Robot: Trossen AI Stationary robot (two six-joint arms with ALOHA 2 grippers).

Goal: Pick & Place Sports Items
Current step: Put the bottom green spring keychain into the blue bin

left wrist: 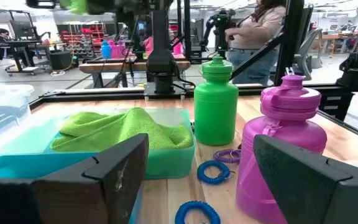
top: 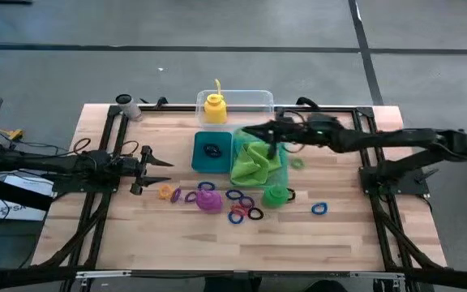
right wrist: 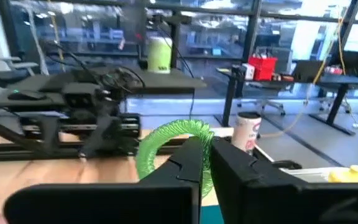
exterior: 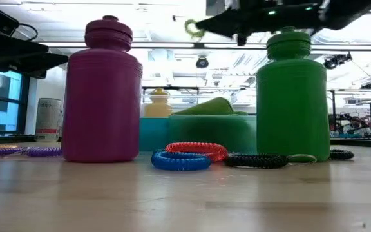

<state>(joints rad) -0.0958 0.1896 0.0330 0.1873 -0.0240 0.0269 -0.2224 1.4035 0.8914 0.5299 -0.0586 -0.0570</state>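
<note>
My right gripper (top: 246, 130) hangs over the far edge of the teal tray (top: 198, 162), shut on a green coil ring (right wrist: 160, 142) that also shows in the low view (exterior: 190, 28). The tray's right part holds a lime-green cloth (top: 254, 162); its left part holds a black ring (top: 212, 151). A purple bottle (top: 209, 200) and a green bottle (top: 276, 195) stand upright on the table near the tray, with several rings (top: 242, 209) around them. My left gripper (top: 167, 162) waits open at the table's left, touching nothing. My right gripper pinches the green coil ring between its two shut fingers (right wrist: 229, 163) at one spot of the loop (right wrist: 194, 134). The fingers lie level and point toward the table's left. The ring sticks out past the fingertips, lifted clear above the tray.
A clear tub (top: 254, 100) at the table's far edge holds a yellow bottle (top: 215, 108). A can (top: 126, 104) stands at the far left. A loose green ring (top: 297, 163) and a blue ring (top: 319, 209) lie right of the tray. A person stands beyond the table (left wrist: 253, 31).
</note>
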